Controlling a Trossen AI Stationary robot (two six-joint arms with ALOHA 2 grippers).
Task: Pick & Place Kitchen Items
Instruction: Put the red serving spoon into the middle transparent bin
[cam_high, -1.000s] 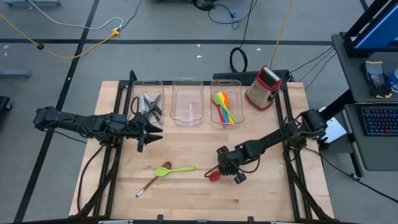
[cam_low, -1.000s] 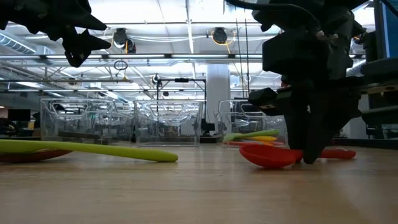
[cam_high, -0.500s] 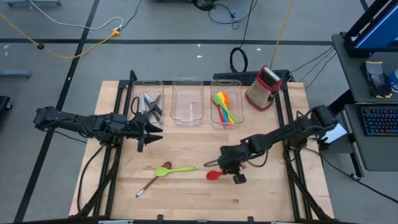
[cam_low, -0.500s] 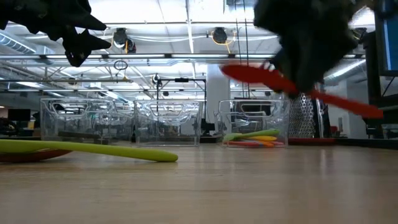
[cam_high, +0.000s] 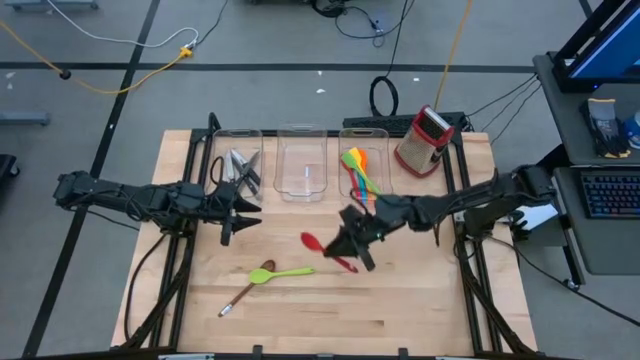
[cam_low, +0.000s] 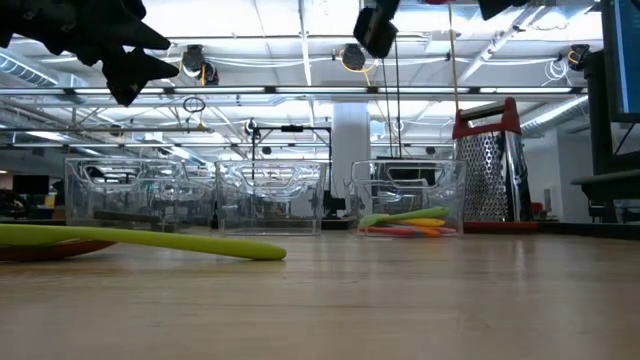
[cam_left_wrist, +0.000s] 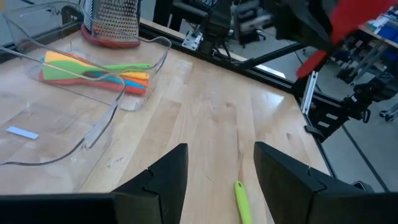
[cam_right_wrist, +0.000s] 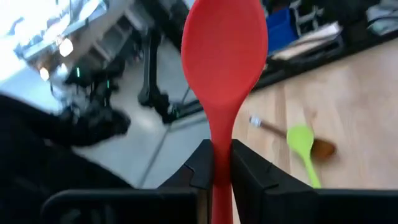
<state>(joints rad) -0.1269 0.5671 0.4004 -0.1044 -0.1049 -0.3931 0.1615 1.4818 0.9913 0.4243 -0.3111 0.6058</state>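
My right gripper (cam_high: 345, 245) is shut on a red spoon (cam_high: 312, 241) and holds it above the middle of the table, near the right clear bin (cam_high: 362, 172). That bin holds several coloured utensils (cam_left_wrist: 93, 67). A green spoon (cam_high: 288, 272) lies flat on the table, its bowl over a brown-bowled spoon (cam_high: 243, 293). Steel knives (cam_high: 240, 165) lie in the left bin. My left gripper (cam_high: 255, 213) hangs open and empty above the table's left part, and its wrist view shows the gap between the fingers (cam_left_wrist: 217, 152). My right gripper pinches the red spoon's handle (cam_right_wrist: 220, 158) between its two fingers, just behind the bowl. The spoon runs across the fingers, and its bowl (cam_right_wrist: 224, 43) sticks out past the fingertips toward the table's left. It is lifted clear of the table.
An empty clear bin (cam_high: 302, 165) stands between the other two at the far edge. A red-and-steel box grater (cam_high: 422, 140) stands at the far right. The near half of the table around the two spoons is bare wood.
My right gripper has lifted the red spoon off the table. It has gone up, toward the far edge and a little to the left, nearer the right bin. The spoon has gone from lying on the wood to hanging clear, its bowl pointing left.
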